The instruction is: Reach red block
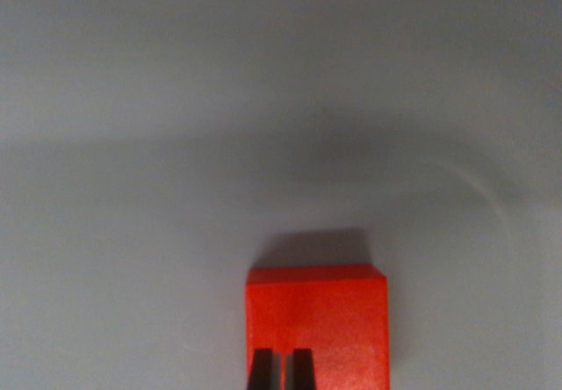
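- Directly under and just ahead of the gripper (281,368), the red block (318,324) is the only solid thing in the way; it fills the lower middle of the wrist view.
- Beyond the block, the grey surface (263,100) lies bare and open to the far edge of view.
- Toward the wrist view's left of the fingertips (261,371), the surface is open.
- Toward the wrist view's right, past the block's edge, it is open too.
- The narrow gap between the two dark tips shows only red.
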